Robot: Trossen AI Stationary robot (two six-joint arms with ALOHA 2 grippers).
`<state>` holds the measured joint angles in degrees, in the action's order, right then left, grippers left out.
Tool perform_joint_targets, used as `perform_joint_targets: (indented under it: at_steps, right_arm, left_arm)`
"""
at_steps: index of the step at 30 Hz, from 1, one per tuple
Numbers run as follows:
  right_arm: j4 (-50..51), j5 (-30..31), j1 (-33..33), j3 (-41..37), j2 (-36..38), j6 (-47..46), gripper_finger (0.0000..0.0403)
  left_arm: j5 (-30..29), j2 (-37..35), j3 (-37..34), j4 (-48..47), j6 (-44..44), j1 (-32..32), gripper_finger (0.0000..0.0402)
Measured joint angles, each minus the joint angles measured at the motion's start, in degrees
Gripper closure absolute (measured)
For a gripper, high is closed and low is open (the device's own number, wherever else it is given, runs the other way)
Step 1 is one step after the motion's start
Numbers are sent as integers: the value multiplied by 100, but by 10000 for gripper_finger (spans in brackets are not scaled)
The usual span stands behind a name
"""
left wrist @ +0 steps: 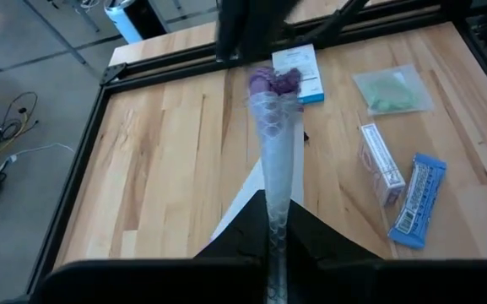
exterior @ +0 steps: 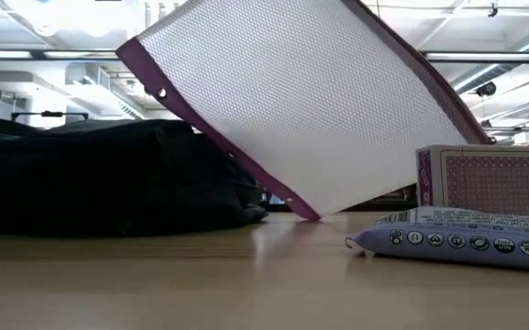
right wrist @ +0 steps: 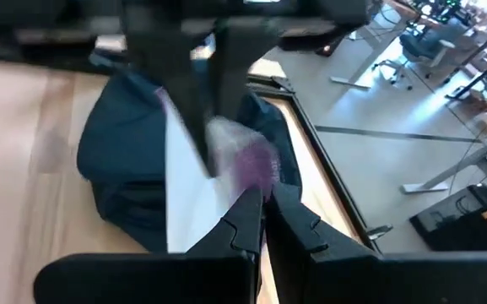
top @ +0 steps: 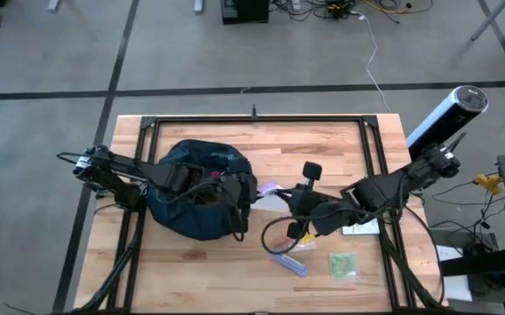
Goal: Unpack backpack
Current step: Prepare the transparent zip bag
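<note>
Fabric of the dark navy soft backpack [top: 198, 203] is sagging limply on the wooden desk [top: 191, 140], likely best pinched at its rim, while both grippers, left [left wrist: 275, 221] and right [right wrist: 265, 203], are clenching the purple-edged clear pouch [exterior: 292, 101] beside it.

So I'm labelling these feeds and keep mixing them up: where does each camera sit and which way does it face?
High: overhead, looking down on the wooden table, both arms, dark navy fabric backpack.
Low: table height, facing the clear purple-edged mesh pouch; no arm shows.
Left wrist: behind the left claw, shut on the pouch.
Right wrist: behind the right claw, shut on the pouch, facing the backpack.
All four share the pouch.
</note>
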<state>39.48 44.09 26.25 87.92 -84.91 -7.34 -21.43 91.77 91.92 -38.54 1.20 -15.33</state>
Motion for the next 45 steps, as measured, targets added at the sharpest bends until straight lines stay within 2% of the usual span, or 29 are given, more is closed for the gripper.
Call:
perform_joint_targets:
  at_steps: [4, 13, 28, 32, 35, 41, 45]
  right_arm:
    - [1, -379, -38, -2, -132, -64, 403]
    - [-15, -251, -25, -7, -146, -181, 403]
    - [130, -418, -81, -38, -258, -487, 403]
    - [389, -415, -144, -44, -315, -657, 403]
    - [573, -437, -181, -44, -321, -784, 403]
    - [327, -1323, -237, -46, -331, -889, 403]
    - [96, -1957, -227, -46, -515, -777, 403]
  left_arm:
    - [-1, 0, 0, -1, 88, 0, 401]
    - [0, -30, 0, -9, 156, 22, 401]
    - [4, -122, 0, -30, 155, 21, 401]
    - [351, -292, 0, -22, 173, 15, 401]
    - [402, -529, 0, -14, 194, 7, 402]
    - [400, -1035, 0, 45, 283, 20, 402]
    - [403, -1031, -38, 87, 276, 22, 402]
